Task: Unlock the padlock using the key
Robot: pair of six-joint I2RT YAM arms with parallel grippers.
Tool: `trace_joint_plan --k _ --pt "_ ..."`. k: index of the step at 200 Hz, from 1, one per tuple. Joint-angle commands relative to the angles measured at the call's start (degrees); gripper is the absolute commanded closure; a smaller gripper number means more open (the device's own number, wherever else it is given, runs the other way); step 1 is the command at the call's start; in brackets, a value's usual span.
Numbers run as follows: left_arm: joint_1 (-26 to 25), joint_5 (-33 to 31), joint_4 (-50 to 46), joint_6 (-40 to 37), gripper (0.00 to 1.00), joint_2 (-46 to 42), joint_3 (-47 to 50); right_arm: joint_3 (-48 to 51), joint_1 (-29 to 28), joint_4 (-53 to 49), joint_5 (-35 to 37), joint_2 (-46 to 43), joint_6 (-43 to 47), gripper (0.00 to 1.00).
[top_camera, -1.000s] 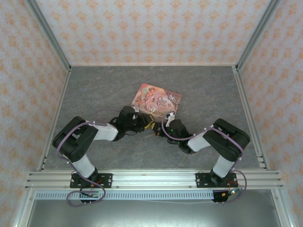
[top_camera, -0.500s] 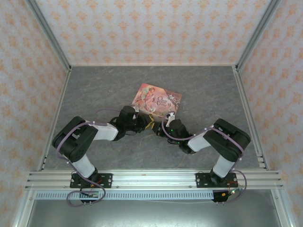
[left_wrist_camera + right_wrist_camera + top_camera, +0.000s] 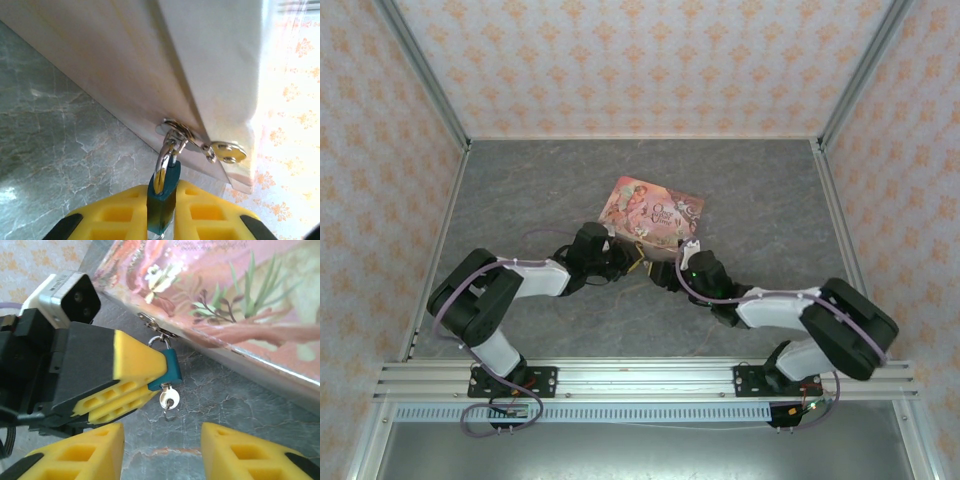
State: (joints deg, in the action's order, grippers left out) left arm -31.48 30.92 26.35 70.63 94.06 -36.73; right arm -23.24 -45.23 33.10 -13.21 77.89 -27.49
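The left gripper (image 3: 156,377) clamps the teal padlock (image 3: 172,371), which hangs from the hasp (image 3: 175,131) on the pink tin's (image 3: 240,305) near edge. The right gripper (image 3: 162,440) has just opened below the tin, leaving the key (image 3: 169,400) seated in the lock. The shackle still looks closed.

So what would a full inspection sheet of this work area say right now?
Surface: grey marbled table.
Job's things: teal padlock hooked through the latch of a pink tin; a key sits in the padlock's underside.
Clutter: nothing seen.
Grippers: left gripper shut on the padlock; right gripper open, holding nothing, just short of the key.
Cables: purple cables run along both arms.
Surroundings: patterned walls; metal rail at the near edge.
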Motion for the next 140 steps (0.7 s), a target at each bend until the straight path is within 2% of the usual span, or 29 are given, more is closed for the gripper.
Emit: trace_joint_plan --k 1,21,61,104,140 --pt "-0.33 -1.56 -4.46 0.38 1.00 -2.07 -1.56 -2.22 -0.47 -12.14 3.22 -5.94 13.11 0.54" --pt "-0.55 -1.56 -5.25 0.38 1.00 -2.46 -2.11 -2.07 -0.71 -14.73 5.69 -11.18 18.56 0.54" --pt "-0.69 -2.00 -6.02 1.22 1.00 -3.42 -2.03 1.79 -1.00 -11.31 7.49 -19.22 28.54 0.56" --pt "-0.96 -2.33 -9.02 2.14 1.00 -5.49 -2.89 2.12 -3.40 -10.57 10.32 -20.68 41.28 0.57" --pt "-1.02 -2.24 -10.62 3.42 1.00 -7.05 -3.33 1.59 -4.47 -11.31 12.91 -19.70 46.71 0.54"
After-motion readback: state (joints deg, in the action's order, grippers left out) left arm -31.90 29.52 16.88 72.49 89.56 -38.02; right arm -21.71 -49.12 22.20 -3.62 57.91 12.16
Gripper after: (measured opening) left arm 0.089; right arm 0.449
